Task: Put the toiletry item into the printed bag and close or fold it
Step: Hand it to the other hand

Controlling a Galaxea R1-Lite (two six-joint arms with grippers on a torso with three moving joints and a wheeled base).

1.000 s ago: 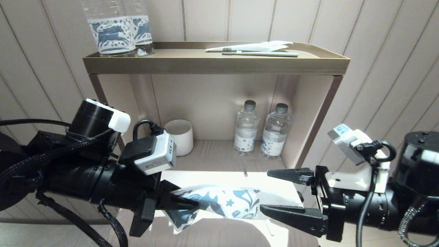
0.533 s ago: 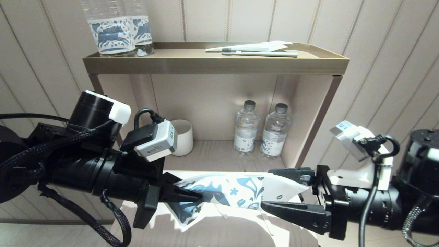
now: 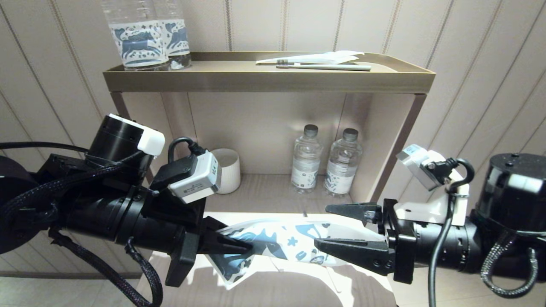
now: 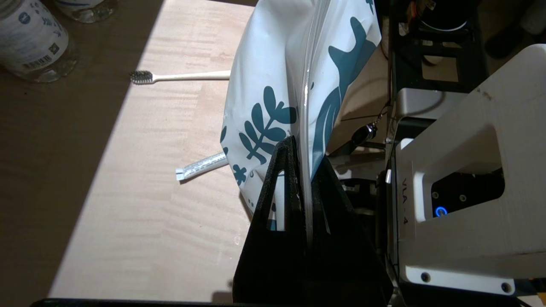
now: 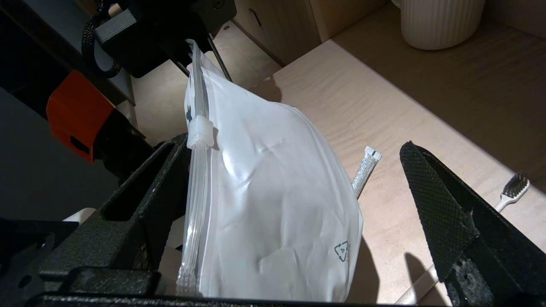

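Note:
The printed bag (image 3: 281, 245), whitish with blue-grey figures, hangs in the air above the light wooden table (image 3: 256, 219). My left gripper (image 3: 244, 248) is shut on its zip edge (image 4: 305, 98). My right gripper (image 3: 330, 230) is open, and the bag's other end (image 5: 273, 192) lies between its fingers. The zip strip and slider (image 5: 199, 130) rest against one finger (image 5: 166, 170). On the table under the bag lie a white toothbrush (image 4: 179, 76) and a small toothpaste sachet (image 4: 200, 167), also seen in the right wrist view as the sachet (image 5: 364, 168) and the toothbrush head (image 5: 514, 187).
A bronze shelf unit (image 3: 264, 79) stands behind the table. Its top holds two printed bottles (image 3: 145, 38) and another toothbrush (image 3: 324, 66) on a white packet. Below stand a ribbed white cup (image 3: 225, 170) and two small water bottles (image 3: 324, 160).
My right gripper has barely moved, and the bag's free end still sits between its open fingers. The left gripper has lifted the bag a little.

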